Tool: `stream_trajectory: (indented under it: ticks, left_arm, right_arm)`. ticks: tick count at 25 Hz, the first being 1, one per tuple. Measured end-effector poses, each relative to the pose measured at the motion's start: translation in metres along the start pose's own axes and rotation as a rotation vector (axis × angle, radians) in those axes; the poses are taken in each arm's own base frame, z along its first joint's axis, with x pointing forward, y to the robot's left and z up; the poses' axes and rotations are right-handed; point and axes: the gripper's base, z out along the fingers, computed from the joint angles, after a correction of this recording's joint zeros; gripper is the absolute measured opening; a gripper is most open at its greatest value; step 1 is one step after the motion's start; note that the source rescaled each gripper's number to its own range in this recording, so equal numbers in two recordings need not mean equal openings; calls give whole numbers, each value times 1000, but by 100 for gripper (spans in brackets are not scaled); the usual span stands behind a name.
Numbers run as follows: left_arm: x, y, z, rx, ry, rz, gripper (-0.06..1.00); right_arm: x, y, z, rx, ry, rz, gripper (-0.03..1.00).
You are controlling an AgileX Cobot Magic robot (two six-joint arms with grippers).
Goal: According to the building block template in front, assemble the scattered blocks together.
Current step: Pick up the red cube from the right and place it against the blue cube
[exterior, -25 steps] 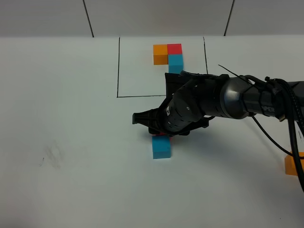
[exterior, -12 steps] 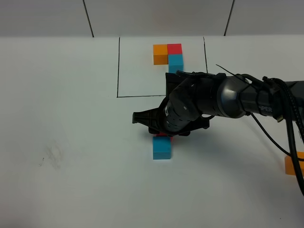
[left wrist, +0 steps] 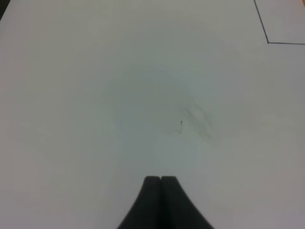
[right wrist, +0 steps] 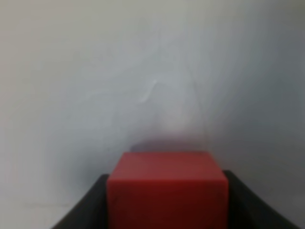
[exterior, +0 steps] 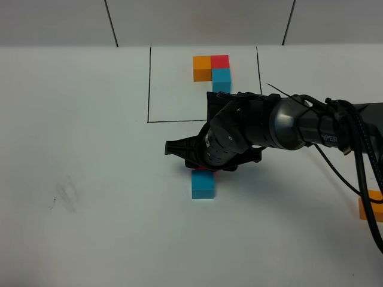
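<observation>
The template (exterior: pixel 212 70) is an L of orange, red and cyan cubes inside a black drawn rectangle (exterior: pixel 149 84) at the back. My right gripper (right wrist: pixel 167 200) reaches to the table's middle and is shut on the red block (right wrist: pixel 167 188), held low between its dark fingers (right wrist: pixel 90 205). In the high view only a sliver of the red block (exterior: pixel 204 170) shows under the wrist, right behind the cyan block (exterior: pixel 203 185). I cannot tell whether the two touch. The orange block (exterior: pixel 370 207) lies at the far right edge. My left gripper (left wrist: pixel 161 179) is shut and empty over bare table.
The right arm's cables (exterior: pixel 353 155) hang over the right side near the orange block. A faint smudge (exterior: pixel 66 194) marks the white table at the left. The rectangle's corner line (left wrist: pixel 281 42) shows in the left wrist view.
The right arm has crept slightly left with the red block in it. The cyan and orange blocks have not moved.
</observation>
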Motion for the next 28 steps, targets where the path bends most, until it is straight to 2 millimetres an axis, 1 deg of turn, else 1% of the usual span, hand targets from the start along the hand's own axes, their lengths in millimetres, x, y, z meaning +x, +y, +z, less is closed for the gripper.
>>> stream_trajectory:
  ticks: [9,24,28]
  left_arm:
    - [0,0,0,0,0,0,0]
    - [0,0,0,-1,0,0,0]
    - [0,0,0,-1,0,1,0]
  right_arm:
    - [2,-2,15,16,10,-10,43]
    - [5,1,15,15,10,-26,43]
    - [5,1,15,14,11,-59,43]
